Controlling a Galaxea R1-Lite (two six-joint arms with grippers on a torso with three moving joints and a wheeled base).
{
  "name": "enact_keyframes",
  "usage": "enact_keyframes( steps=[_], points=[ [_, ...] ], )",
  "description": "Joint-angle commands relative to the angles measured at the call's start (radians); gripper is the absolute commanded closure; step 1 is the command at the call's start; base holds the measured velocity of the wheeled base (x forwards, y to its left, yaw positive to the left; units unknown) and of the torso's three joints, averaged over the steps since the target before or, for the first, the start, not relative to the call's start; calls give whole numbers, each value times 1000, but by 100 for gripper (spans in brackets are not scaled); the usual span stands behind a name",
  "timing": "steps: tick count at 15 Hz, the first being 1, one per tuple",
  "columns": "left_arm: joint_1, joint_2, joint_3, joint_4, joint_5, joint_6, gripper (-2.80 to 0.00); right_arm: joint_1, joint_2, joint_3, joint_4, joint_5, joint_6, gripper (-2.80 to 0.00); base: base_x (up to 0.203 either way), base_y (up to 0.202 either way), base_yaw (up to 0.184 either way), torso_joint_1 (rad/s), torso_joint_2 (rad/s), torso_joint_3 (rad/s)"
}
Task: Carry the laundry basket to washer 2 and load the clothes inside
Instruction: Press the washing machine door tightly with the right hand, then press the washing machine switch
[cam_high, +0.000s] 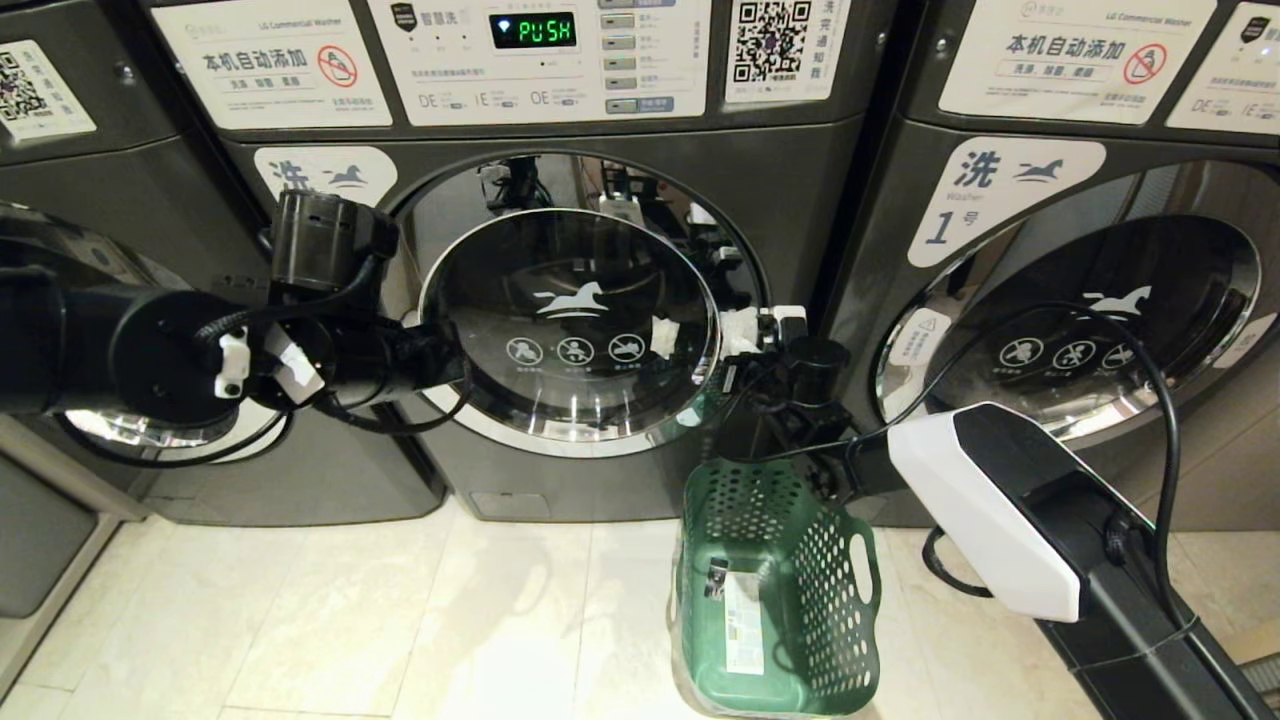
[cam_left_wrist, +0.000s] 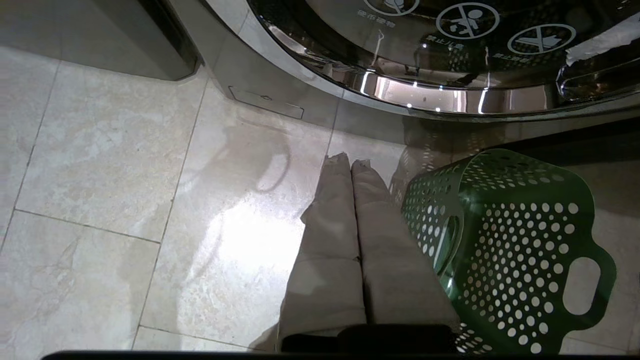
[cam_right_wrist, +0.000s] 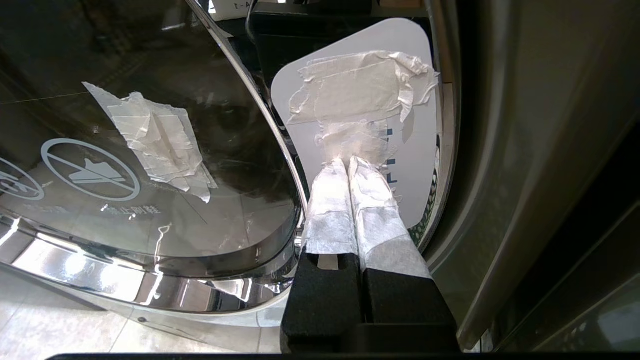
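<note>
Laundry basket (cam_high: 775, 590): dark green, perforated, oval-handled, seemingly empty; both tools (cam_left_wrist: 350, 162) (cam_right_wrist: 348, 162) pressed together, holding nothing.

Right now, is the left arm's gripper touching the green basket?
Apart. The left wrist view shows the left gripper, jaws shut, hanging over bare floor with tile visible between it and the basket.

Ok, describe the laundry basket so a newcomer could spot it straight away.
Start at the middle washer, the one whose display glows PUSH. On the pale floor tiles just below the right edge of its round door stands the laundry basket. It is the only green thing around: tall, its walls punched with small holes, oval handle slots.
</note>
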Motion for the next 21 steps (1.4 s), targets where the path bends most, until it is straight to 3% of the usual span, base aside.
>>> enact_keyframes(
  steps=[1,3,5,9,12,15,17,21],
  points=[
    [-1,0,9,0,2,-2,0,1,-34,42,-1,-4,-3,0,0,0,0,0,0,0],
    [-1,-3,10,0,0,-2,0,2,-145,222,42,16,0,0,0,0,0,0,0,0],
    [-1,2,8,0,-3,-2,0,7,-370,508,143,115,13,0,0,0,0,0,0,0],
    [-2,-7,50,-10,-7,-9,0,17,-817,867,544,270,33,0,0,0,0,0,0,0],
    [-1,-93,180,-121,-9,-9,0,63,-1091,1087,688,301,34,0,0,0,0,0,0,0],
    [8,-235,313,-200,-8,-4,0,77,-1357,1211,825,276,32,0,0,0,0,0,0,0],
    [40,-338,387,-209,-7,1,0,-10,-1444,1293,878,223,27,0,0,0,0,0,0,0],
    [270,-453,432,-215,-26,34,0,-349,-1584,1409,873,182,-2,0,0,0,0,0,0,0]
  ],
)
